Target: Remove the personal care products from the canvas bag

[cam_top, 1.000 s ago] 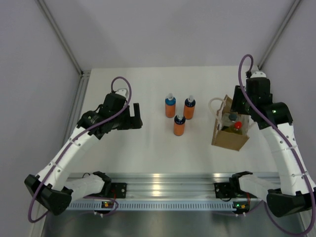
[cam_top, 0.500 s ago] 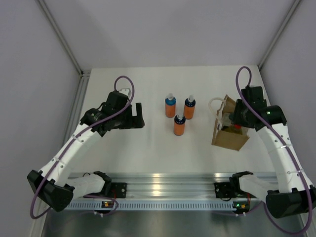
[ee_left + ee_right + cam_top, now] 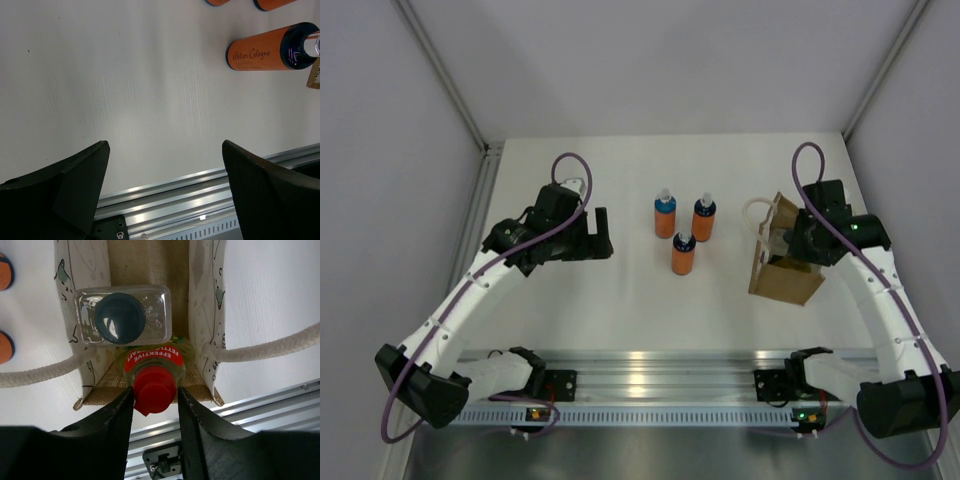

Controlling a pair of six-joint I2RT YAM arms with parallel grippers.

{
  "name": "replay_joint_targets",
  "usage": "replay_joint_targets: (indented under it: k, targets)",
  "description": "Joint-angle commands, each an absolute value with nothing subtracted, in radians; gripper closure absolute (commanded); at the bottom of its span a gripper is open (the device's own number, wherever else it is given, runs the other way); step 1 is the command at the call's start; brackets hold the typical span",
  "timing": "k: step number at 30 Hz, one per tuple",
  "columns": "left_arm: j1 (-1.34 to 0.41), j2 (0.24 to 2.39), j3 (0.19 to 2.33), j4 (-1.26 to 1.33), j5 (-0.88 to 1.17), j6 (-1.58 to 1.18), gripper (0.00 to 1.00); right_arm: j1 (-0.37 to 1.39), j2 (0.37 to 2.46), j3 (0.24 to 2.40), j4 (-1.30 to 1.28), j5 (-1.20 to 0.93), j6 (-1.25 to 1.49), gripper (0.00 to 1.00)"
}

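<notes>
Although the right gripper (image 3: 155,396) is down in the mouth of the canvas bag (image 3: 200,315), with its fingers flanking the red cap (image 3: 155,384) of the yellow bottle (image 3: 150,356) very closely, the wrist view does not confirm contact, so I cannot tell whether it grips. The clear bottle (image 3: 122,315) stands in the bag too, tight against the yellow one. Three orange bottles (image 3: 683,254) stand on the table (image 3: 620,300) left of the bag, well apart from it. The left gripper (image 3: 164,150), farther left of the bag, is wide open and empty.

Assessment: the fourth extraction is in hand. The next move calls for a firm close on the cap, then a straight lift clear of the cream handles (image 3: 40,372).
</notes>
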State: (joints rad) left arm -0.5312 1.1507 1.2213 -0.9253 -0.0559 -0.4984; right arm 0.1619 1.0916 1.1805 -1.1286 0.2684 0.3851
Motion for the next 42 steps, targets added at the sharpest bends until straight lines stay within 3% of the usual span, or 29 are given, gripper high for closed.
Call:
replay_joint_targets:
  k: [1,32,38,42]
  targets:
    - [-0.534,1.15,1.247,-0.885,-0.046,-0.491,0.02,0.135,1.086,1.175,-1.088,0.285,0.393,0.62]
    - [-0.534,1.178,1.259,-0.887,-0.038,-0.499,0.02,0.133,1.106,1.221,-1.054,0.29,0.356,0.63]
    - [-0.534,1.181,1.261,-0.887,-0.037,-0.499,0.02,0.133,1.108,1.223,-1.055,0.287,0.35,0.72]
    - [-0.534,1.181,1.262,-0.887,-0.035,-0.5,0.02,0.133,1.106,1.232,-1.055,0.288,0.338,0.92]
